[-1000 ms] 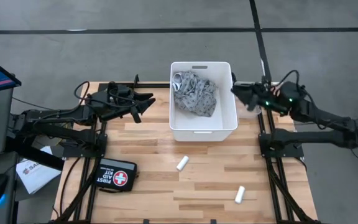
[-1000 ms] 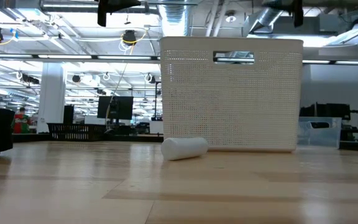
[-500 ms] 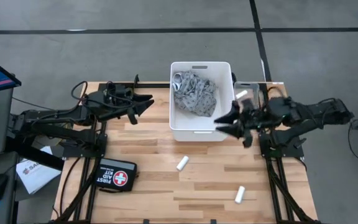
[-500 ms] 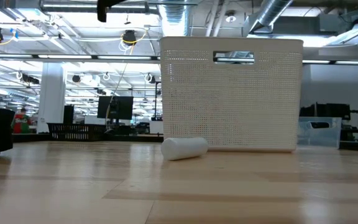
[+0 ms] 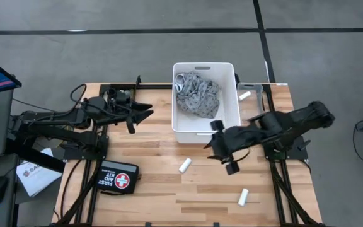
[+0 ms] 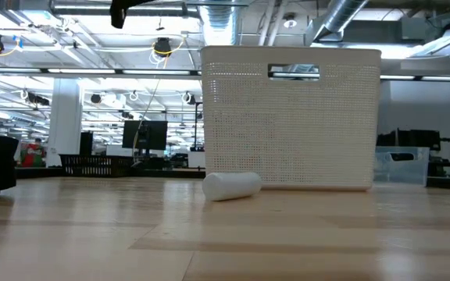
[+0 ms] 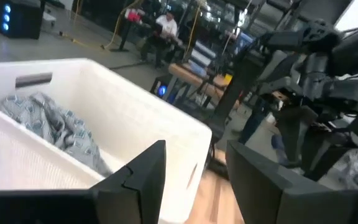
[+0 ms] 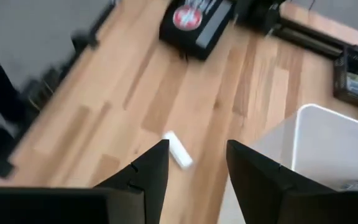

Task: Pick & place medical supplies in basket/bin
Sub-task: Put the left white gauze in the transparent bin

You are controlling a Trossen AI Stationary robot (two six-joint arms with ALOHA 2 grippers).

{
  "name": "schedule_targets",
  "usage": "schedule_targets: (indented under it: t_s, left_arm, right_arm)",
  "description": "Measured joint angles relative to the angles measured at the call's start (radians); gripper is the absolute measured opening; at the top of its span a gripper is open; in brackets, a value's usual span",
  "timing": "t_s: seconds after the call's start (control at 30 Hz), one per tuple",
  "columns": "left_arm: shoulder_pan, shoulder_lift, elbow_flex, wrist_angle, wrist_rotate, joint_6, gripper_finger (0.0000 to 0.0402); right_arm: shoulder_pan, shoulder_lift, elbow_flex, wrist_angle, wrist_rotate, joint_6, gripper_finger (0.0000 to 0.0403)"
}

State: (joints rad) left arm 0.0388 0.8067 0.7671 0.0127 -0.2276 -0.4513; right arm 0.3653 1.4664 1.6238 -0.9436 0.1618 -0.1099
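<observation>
The white tub [image 5: 228,120] stands at the table's far middle, with the grey patterned cloth [image 5: 197,94] bunched inside it. One white gauze roll [image 5: 184,166] lies on the wood in front of the tub, another [image 5: 243,197] lies near the right near edge, and a third [image 5: 245,96] rests in the small clear bin [image 5: 255,88]. My right gripper [image 5: 217,149] hovers open by the tub's near right corner; its wrist view looks down on the first roll [image 8: 178,150]. My left gripper [image 5: 145,112] waits open, left of the tub. No vial or sticks show.
The black FIRST AID KIT pouch [image 5: 118,178] lies at the near left of the table. The tub's perforated wall [image 6: 291,117] rises behind the roll [image 6: 231,186] in the low view. Bare wood spans the near half between the rolls.
My right arm has swung from beside the tub's far right corner toward the near edge and leftward, past the tub's right wall. It is now over the wood in front of the tub's near right corner. The rolls, tub and cloth have stayed put.
</observation>
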Motion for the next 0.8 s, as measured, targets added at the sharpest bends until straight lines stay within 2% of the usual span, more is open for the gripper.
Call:
schedule_targets:
  t_s: [0.23,0.4,0.57,0.8]
  left_arm:
    - [-0.013,-0.036,0.0,-0.131,0.0,0.001,0.0158]
    - [-0.013,-0.049,0.0,-0.169,0.0,0.006,0.0158]
    - [-0.013,-0.057,0.0,-0.183,0.0,0.007,0.0158]
    - [-0.013,-0.057,0.0,-0.187,0.0,0.008,0.0158]
  right_arm:
    - [0.005,0.173,-0.001,-0.053,-0.029,-0.201,0.0154]
    - [0.009,0.286,0.0,-0.016,-0.025,-0.328,0.0139]
    - [0.007,0.379,0.0,0.074,-0.033,-0.358,0.0126]
    - [-0.012,0.437,0.0,0.192,-0.056,-0.395,0.0133]
